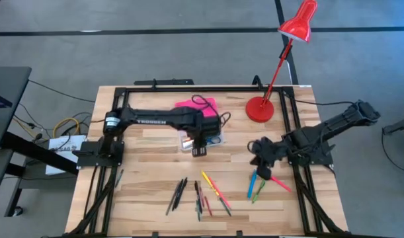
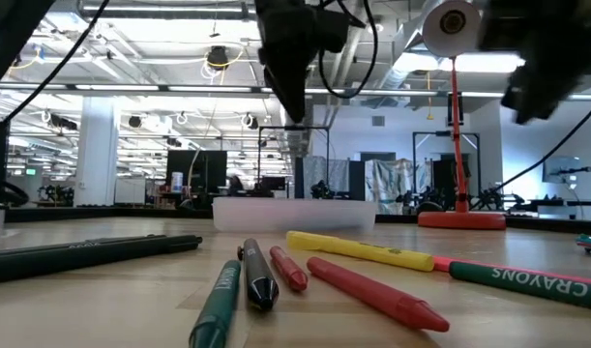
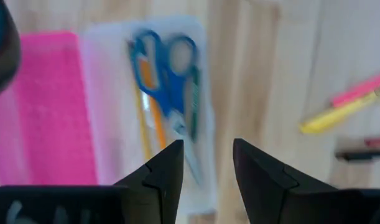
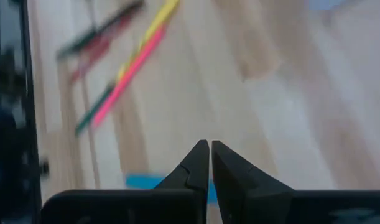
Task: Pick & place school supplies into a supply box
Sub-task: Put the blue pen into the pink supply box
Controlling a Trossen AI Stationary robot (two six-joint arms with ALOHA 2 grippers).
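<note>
The wooden table (image 1: 155, 165) carries everything, and at its far side sits the supply box (image 1: 188, 142), its pink lid (image 3: 43, 112) swung flat open so the clear base is free to receive things from above. The left arm reaches across to it, and the left gripper (image 3: 205, 165) hangs right over the base with its fingers spread and nothing between them; I'd call that a drop-off position. Inside the base lie blue-handled scissors (image 3: 165, 68) with an orange pencil (image 3: 157, 127) alongside, so the box is partly filled.

Over on the right, the right gripper (image 4: 209, 155) hovers with its jaws pinched together, empty, just above a small cluster of blue, green and pink markers (image 1: 260, 185), likely lining up a pick.

Plenty is left to do: near the front edge lie dark pens (image 1: 177, 194), a yellow marker (image 2: 363, 249) and a red crayon (image 2: 372, 292), all loose on the wood, well apart from the box.
</note>
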